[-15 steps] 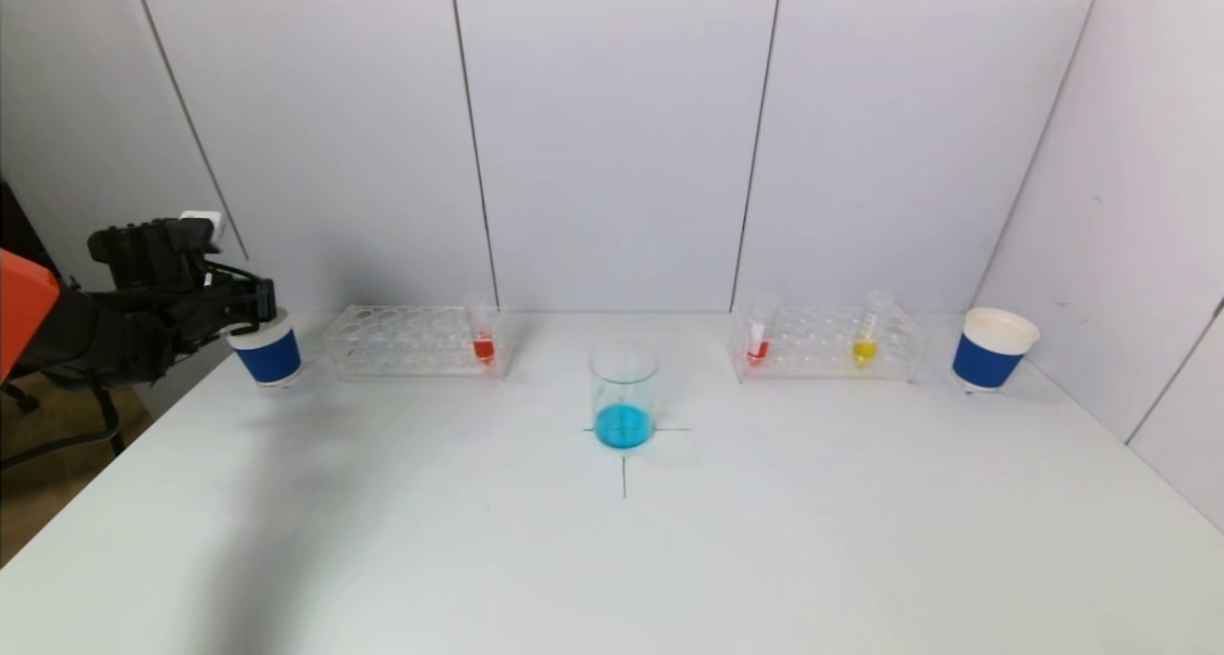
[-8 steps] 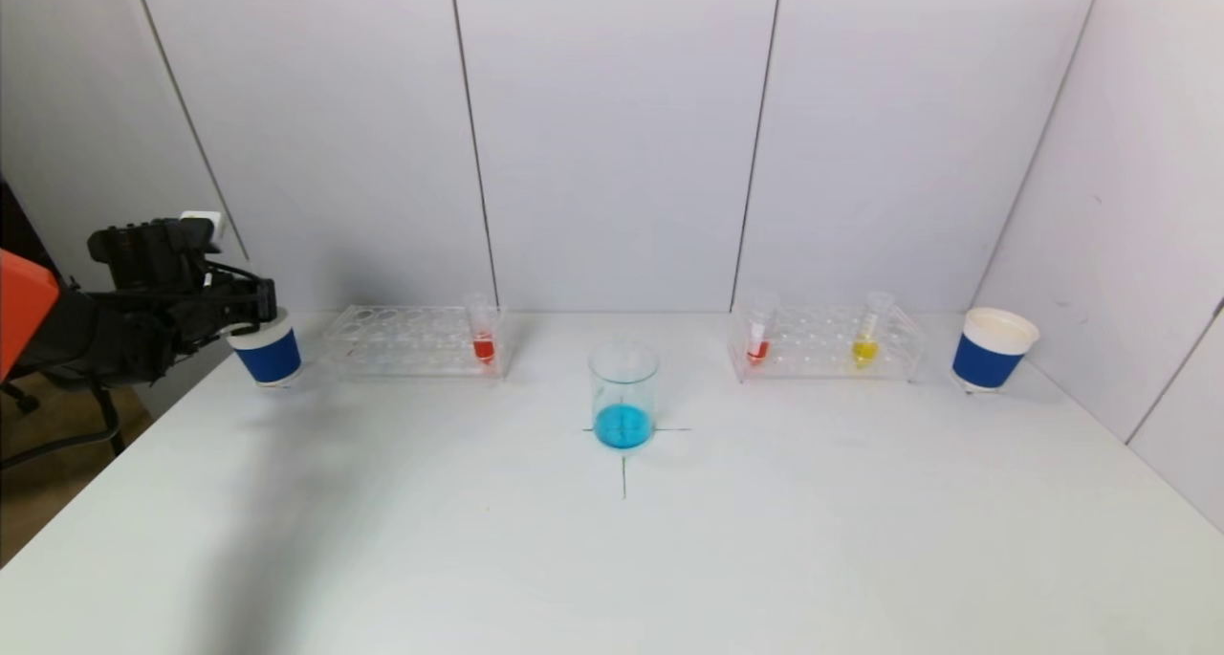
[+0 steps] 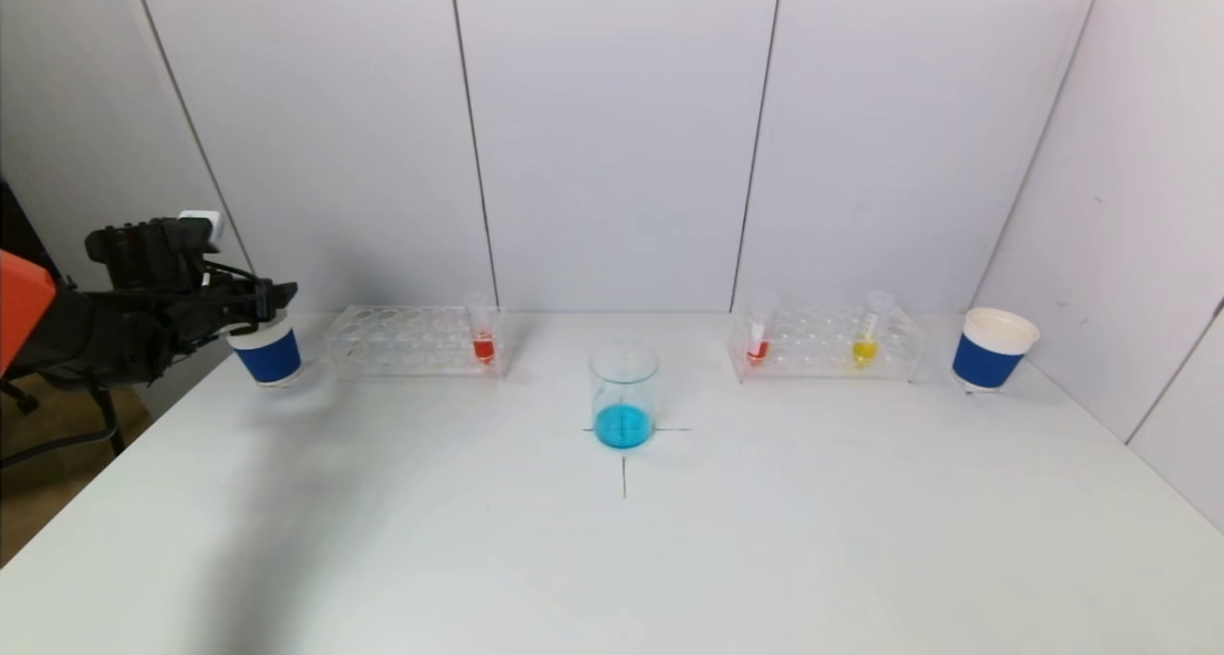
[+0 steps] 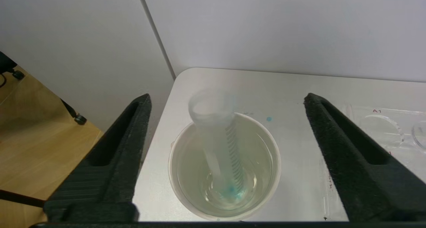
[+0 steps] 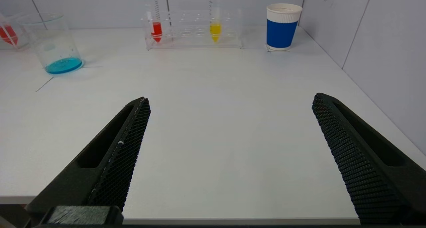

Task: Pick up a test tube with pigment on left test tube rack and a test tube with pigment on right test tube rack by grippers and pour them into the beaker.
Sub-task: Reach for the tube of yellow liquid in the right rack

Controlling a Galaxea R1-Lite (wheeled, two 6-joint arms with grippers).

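Clear plastic test tube is being left standing in the blue paper cup, left of frame.
Left gripper jaws are being held apart above it; the light, slick clear tube is probably best gripped just below its rim.

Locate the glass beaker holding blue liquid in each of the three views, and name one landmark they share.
Head view: beaker at table centre, on the drawn cross, between the two racks.
Left wrist view: not in it; only the left paper cup with an emptied tube, between open fingers.
Right wrist view: beaker far off, beside the right rack.
Shared landmark: the white table, seen in all three.
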